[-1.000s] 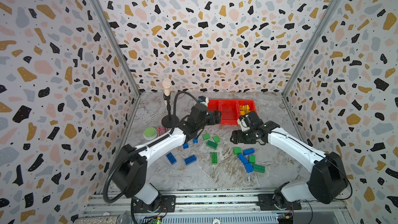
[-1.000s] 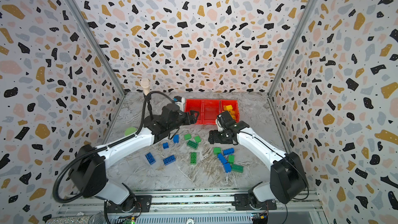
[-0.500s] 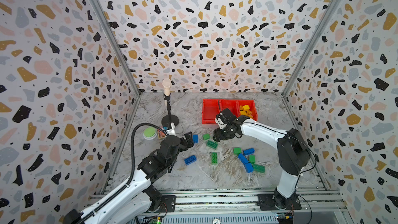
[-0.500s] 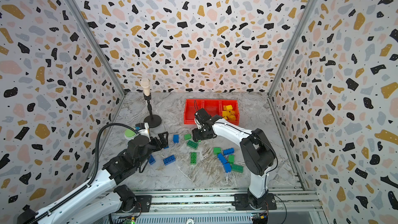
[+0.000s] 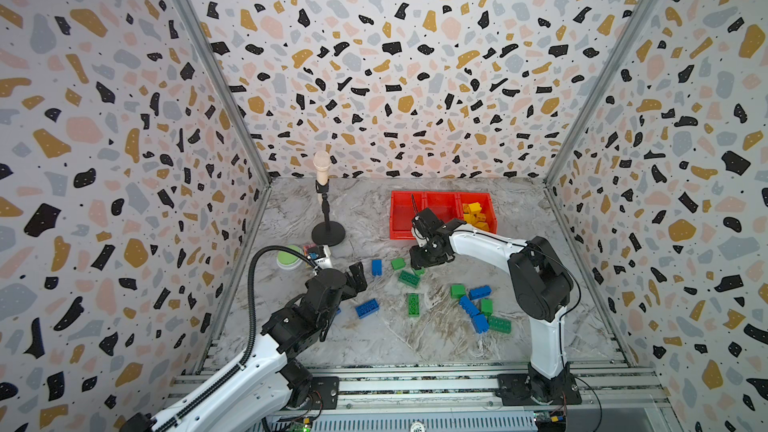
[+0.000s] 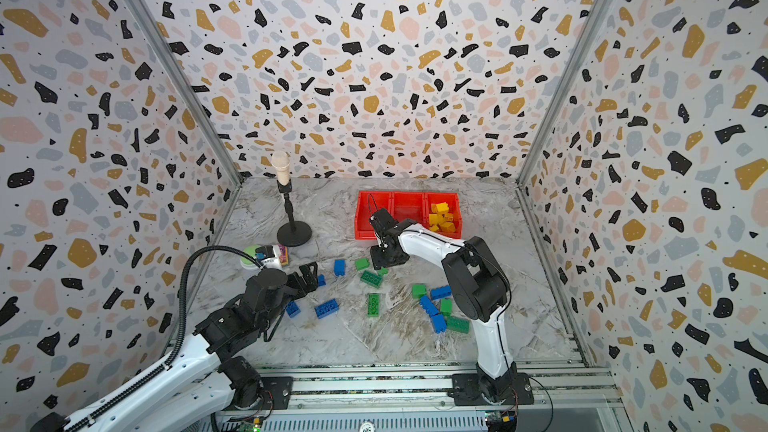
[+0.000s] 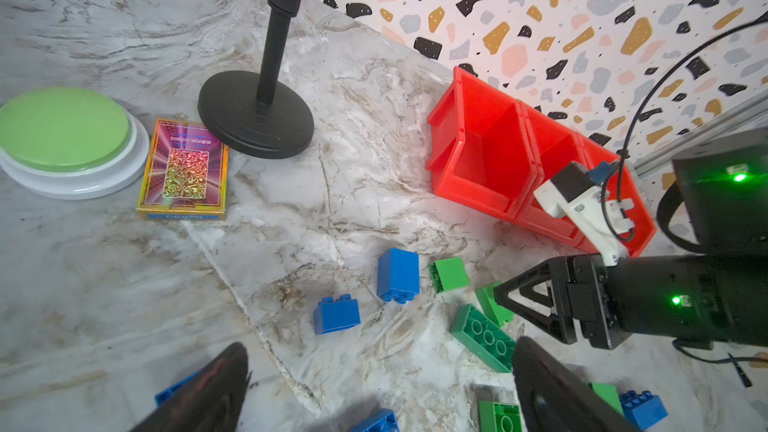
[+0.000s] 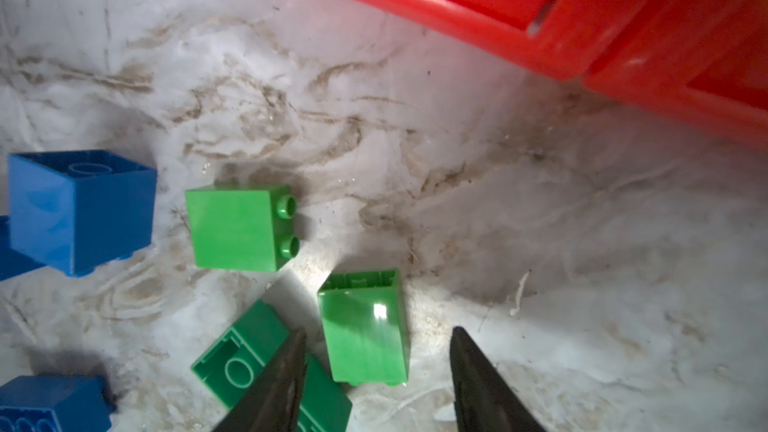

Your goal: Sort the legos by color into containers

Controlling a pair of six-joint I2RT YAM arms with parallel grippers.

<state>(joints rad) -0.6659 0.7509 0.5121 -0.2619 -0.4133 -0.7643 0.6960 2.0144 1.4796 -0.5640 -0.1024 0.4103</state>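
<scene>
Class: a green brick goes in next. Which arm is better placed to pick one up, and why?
Right. The right gripper straddles a small green brick near the red bins, jaws open; the left gripper hovers open by blue bricks.

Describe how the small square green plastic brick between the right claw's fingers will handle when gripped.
Likely stiff: the small square green plastic brick looks hard-moulded. Probably light: its open end shows it hollow. Glossy faces may slip in the right claw.

"No.990", upside down, on card box [image 7: 183, 168]
</scene>
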